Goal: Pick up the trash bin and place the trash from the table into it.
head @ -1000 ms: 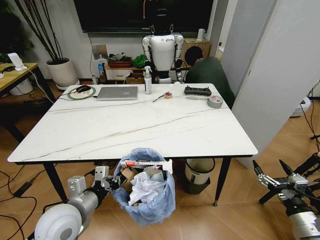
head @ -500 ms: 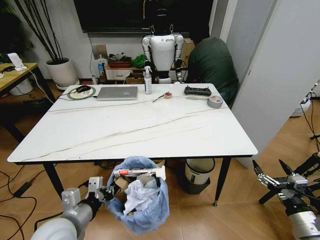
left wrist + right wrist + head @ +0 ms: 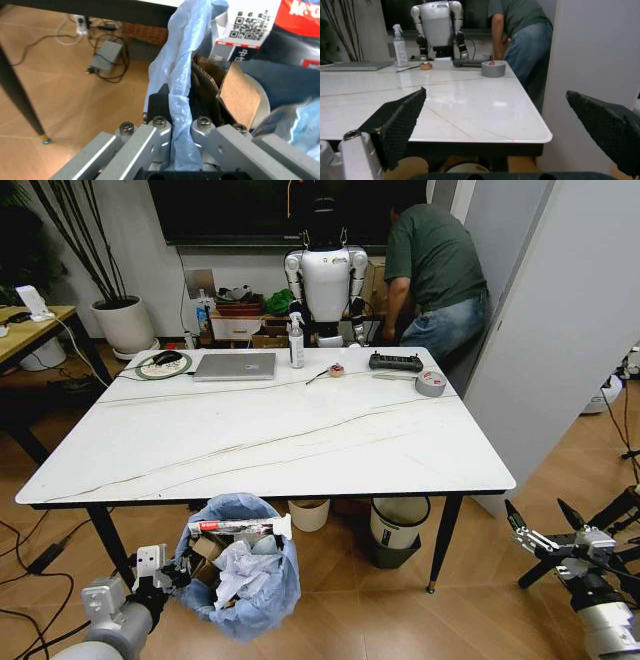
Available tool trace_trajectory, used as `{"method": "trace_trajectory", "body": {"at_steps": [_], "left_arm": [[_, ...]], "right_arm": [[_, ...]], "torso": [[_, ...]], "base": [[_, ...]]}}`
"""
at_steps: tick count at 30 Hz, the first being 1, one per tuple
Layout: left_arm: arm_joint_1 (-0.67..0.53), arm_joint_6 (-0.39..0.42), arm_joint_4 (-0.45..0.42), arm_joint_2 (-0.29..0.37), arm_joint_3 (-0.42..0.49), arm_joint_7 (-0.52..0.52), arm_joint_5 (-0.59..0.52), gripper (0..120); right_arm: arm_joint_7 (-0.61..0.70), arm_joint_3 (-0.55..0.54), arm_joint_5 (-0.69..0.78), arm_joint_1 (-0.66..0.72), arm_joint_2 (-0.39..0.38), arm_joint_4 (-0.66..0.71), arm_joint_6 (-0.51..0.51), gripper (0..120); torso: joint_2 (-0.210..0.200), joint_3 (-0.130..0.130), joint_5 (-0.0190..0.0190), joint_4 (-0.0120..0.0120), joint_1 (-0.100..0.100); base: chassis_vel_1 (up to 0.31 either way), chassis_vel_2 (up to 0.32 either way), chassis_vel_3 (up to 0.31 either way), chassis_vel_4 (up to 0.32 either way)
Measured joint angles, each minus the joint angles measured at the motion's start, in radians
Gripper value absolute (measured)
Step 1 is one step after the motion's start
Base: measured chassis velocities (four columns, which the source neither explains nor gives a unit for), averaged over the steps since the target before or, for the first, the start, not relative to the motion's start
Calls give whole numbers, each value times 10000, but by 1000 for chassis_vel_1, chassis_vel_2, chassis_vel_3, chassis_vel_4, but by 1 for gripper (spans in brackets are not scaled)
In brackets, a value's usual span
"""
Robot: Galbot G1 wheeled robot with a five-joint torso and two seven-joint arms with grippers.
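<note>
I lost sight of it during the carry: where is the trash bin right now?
In the head view the trash bin sits low on the robot's left, below the near edge of the table, its blue liner clamped in the left pincer.

Far worktop edge: silver laptop (image 3: 234, 366), spray bottle (image 3: 296, 340), black controller (image 3: 396, 362), grey tape roll (image 3: 430, 383). Beneath: cream bucket (image 3: 398, 525). Behind: white humanoid robot (image 3: 324, 280), potted plant (image 3: 122, 323).
</note>
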Motion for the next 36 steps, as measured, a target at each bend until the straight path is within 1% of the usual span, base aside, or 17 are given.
{"method": "trace_trajectory", "body": {"at_steps": [5, 8, 11, 18, 26, 31, 36], "left_arm": [[156, -48, 4, -111, 26, -129, 58, 0], [148, -46, 4, -226, 81, -233, -105, 0], [68, -40, 0, -350, 191, -350, -302, 0], [-172, -39, 44, -588, 440, -454, -387, 0], [-326, 25, 52, -669, 583, -561, -426, 0], [-453, 36, 115, -668, 644, -575, -465, 0], [-576, 52, 139, -642, 741, -612, -464, 0]], "right_arm": [[3, -1, 3, 0, -2, 1, 0, 100], [5, 0, 6, 1, -4, 3, 0, 100], [7, -1, 7, 1, -4, 4, 0, 100], [10, -1, 8, 1, -5, 4, -1, 100], [11, -1, 8, 1, -5, 5, -1, 100], [12, -2, 8, 1, -5, 4, -1, 100], [12, -1, 8, 1, -5, 5, -1, 100]], "torso": [[0, 0, 0, -1, 0], [0, 0, 0, 0, 0], [0, 0, 0, -1, 0], [0, 0, 0, -1, 0], [-13, -7, 0, -1, -6], [-217, -109, 0, -2, -105], [-291, -144, 1, 0, -149]], "base": [[0, 0, 0, 0], [0, 0, 0, 0], [0, 0, 0, 0], [0, 0, 0, 0], [0, 0, 0, 0], [0, 0, 0, 0], [0, 0, 0, 0]]}}
